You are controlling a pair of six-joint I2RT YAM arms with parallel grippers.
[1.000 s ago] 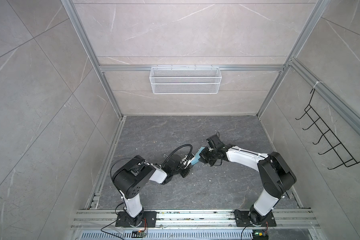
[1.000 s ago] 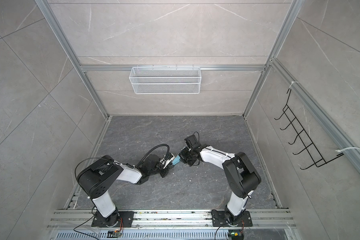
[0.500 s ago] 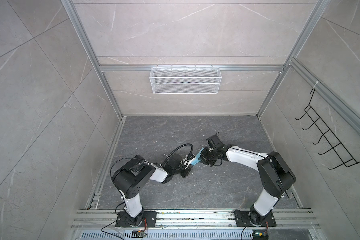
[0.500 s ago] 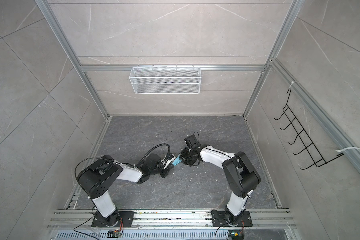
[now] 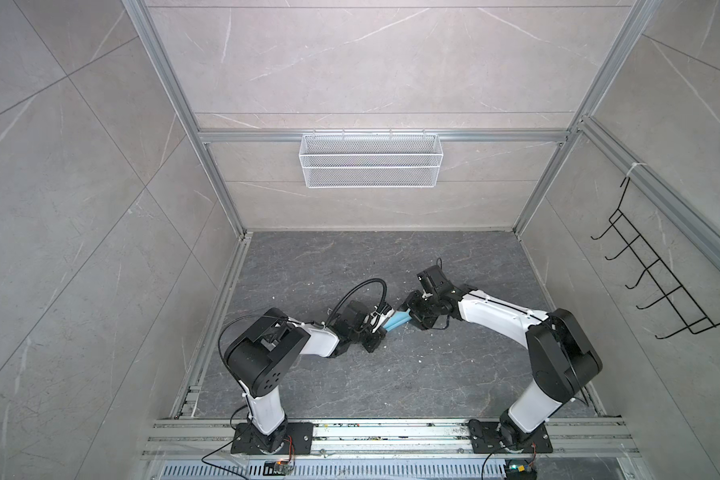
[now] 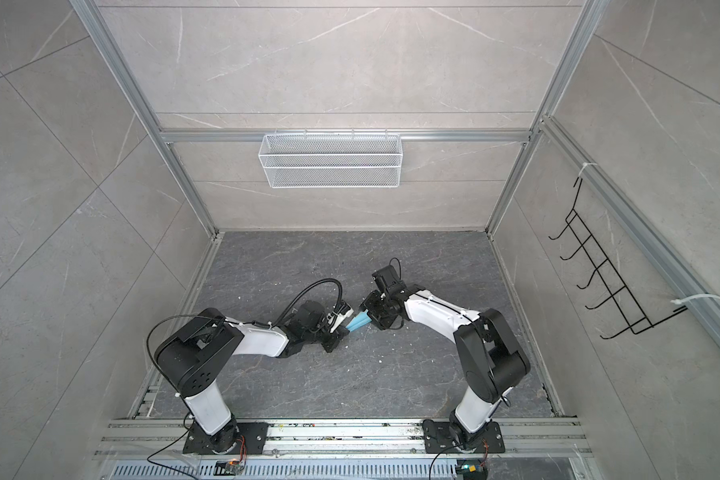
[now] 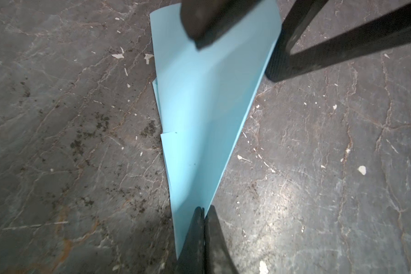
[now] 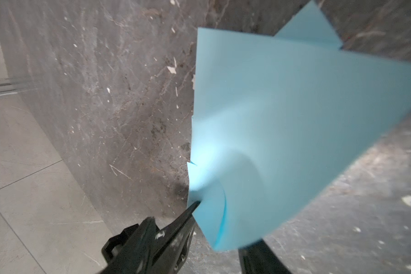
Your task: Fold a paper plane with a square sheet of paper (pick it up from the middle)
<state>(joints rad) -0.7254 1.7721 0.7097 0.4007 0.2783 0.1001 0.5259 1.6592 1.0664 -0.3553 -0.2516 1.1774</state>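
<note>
Currently a late fold, by my judgement.

Position: plane [image 5: 396, 327] sits low at the floor [image 5: 391, 382], straight out in front of the basket [image 5: 371, 166] and well apart from it. Whether it rests flat or hangs slightly lifted, I cannot tell.

Left claw [image 7: 203, 223]: pinched tight on the plane's narrow tip, with no gap between the jaws. Likely reason: it anchors the nose so the layers do not slide while the far end is worked.

Right claw [image 7: 237, 57]: jaws apart, straddling the wide tail and gripping nothing. One finger [image 7: 199, 26] lies over the top layer; the other [image 7: 280, 61] stands just beside the tail's edge. Likely placed to take a bite on the tail or press a wing down; cannot say which.

Orientation: long axis runs claw to claw, roughly along the basket's long side but skewed, with the tail nearer the basket and the nose farther from it. Nose points toward the left arm's side.

Right wrist view: tail layers bow and fan open instead of lying flat. Dart shape is there, but the wings look soft.

Risk: thin paper is held only at the tip, so a tug at the tail could slip or tear it.
</note>
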